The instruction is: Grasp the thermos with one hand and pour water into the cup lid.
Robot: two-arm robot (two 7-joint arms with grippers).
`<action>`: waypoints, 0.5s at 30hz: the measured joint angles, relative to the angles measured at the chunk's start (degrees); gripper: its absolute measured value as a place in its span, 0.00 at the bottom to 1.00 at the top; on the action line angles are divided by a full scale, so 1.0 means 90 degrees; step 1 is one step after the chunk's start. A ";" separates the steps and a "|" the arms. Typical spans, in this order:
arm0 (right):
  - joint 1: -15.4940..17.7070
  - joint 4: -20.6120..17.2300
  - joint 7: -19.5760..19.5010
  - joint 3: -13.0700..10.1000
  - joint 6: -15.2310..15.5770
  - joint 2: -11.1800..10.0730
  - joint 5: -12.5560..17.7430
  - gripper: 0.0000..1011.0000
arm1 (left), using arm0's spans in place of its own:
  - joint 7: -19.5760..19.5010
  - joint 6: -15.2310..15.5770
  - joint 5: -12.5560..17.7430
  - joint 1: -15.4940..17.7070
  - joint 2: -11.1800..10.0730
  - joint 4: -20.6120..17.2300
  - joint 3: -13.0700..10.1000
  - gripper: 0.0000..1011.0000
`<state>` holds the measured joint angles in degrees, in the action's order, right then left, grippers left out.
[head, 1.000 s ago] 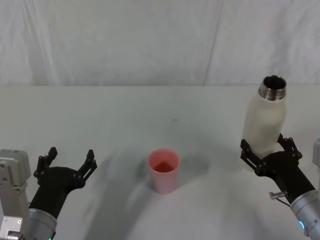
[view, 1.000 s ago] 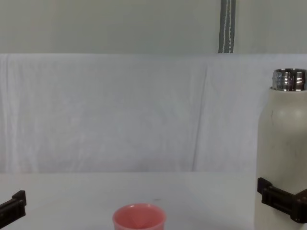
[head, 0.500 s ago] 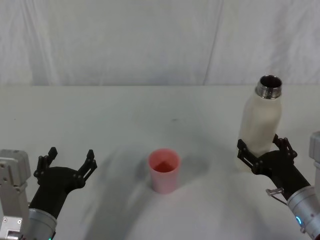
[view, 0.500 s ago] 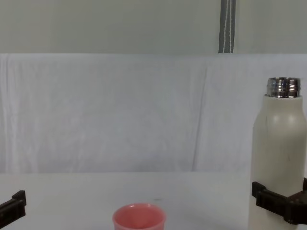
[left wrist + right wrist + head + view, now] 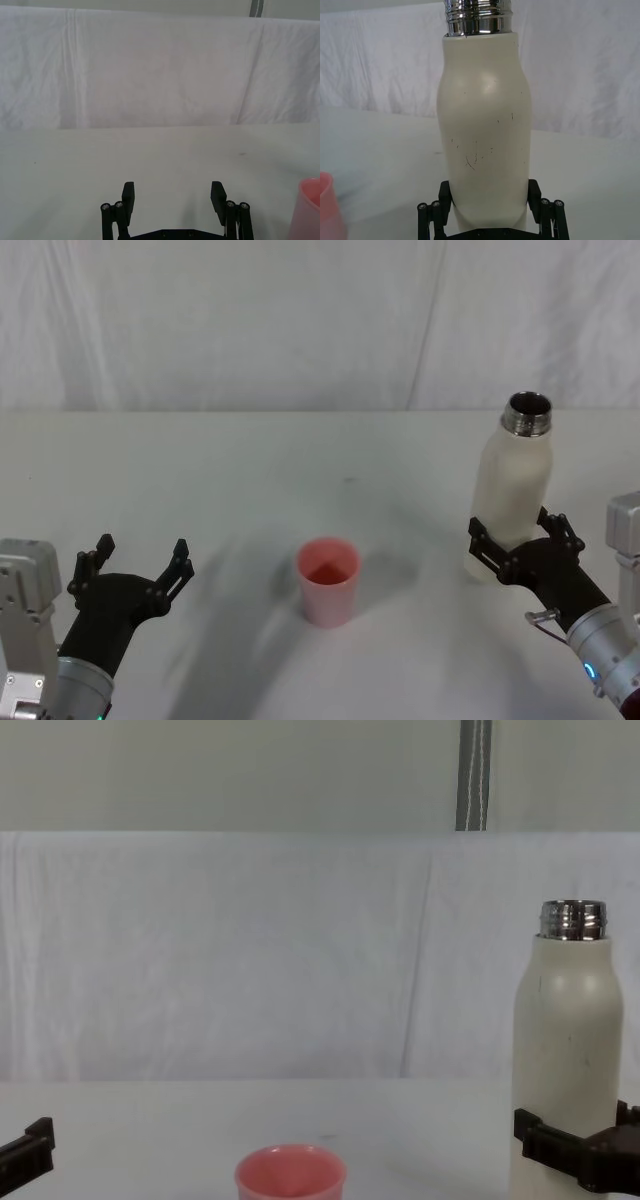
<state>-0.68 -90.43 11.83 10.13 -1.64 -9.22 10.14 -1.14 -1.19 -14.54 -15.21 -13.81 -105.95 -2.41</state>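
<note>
Spillage is your risk: your right gripper (image 5: 516,546) clamps the thermos (image 5: 508,492) low, so tipping toward the cup (image 5: 327,580) may overshoot. Left gripper (image 5: 138,565) sits open.

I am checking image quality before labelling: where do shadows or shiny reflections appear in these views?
Head view: soft grey shadows lie on the table left of the cup lid. Right wrist view: the thermos shows bright reflections on its steel neck, and a soft one on its cream body. Chest view: the same neck glints.
</note>
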 joint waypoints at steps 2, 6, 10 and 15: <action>-0.0035 0.0043 -0.0005 0.0015 -0.0001 0.0000 0.0000 0.94 | 0.0000 0.0000 0.0000 0.0000 0.0000 0.0000 0.0000 0.99; -0.0075 0.0092 -0.0020 0.0032 -0.0017 0.0002 0.0000 0.94 | 0.0000 0.0000 0.0000 0.0000 0.0000 0.0000 0.0000 0.99; -0.0121 0.0137 -0.0046 0.0044 -0.0055 0.0014 -0.0004 0.94 | 0.0000 0.0000 0.0000 0.0000 0.0000 0.0000 0.0000 0.99; -0.0150 0.0175 -0.0088 0.0053 -0.0104 0.0040 -0.0013 0.94 | 0.0000 0.0000 0.0000 0.0000 0.0000 0.0000 0.0000 0.99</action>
<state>-2.02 -88.85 11.04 10.60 -2.58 -8.87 10.02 -1.14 -1.19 -14.54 -15.21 -13.80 -105.95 -2.41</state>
